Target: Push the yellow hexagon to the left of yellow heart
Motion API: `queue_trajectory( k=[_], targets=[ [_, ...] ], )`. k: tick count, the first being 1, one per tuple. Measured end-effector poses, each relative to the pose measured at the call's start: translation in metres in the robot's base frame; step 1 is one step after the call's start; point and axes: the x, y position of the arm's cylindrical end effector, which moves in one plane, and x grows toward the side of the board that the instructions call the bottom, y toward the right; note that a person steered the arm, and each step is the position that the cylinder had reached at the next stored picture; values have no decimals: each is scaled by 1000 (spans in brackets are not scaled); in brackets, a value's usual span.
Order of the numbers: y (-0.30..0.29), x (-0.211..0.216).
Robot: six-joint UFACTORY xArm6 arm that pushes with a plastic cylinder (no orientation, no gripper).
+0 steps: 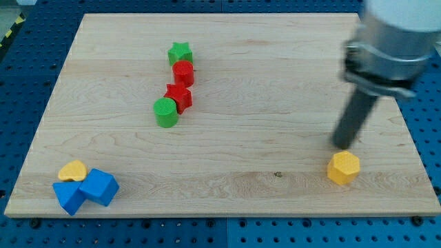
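Observation:
The yellow hexagon lies near the board's bottom right. The yellow heart lies at the bottom left, touching two blue blocks. My tip stands just above the hexagon in the view, very close to its upper edge; whether it touches I cannot tell. The rod rises from there to the arm's grey body at the view's top right.
A blue cube and another blue block sit against the heart. A chain of a green star, red cylinder, red star and green cylinder runs at centre left. The wooden board ends close below the hexagon.

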Motion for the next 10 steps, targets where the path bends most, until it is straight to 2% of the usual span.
queue_trajectory(
  k=[1, 2, 6, 7, 10],
  targets=[
    [63, 30],
    [52, 49],
    [-116, 47],
    [-138, 48],
    [-126, 86]
  ],
)
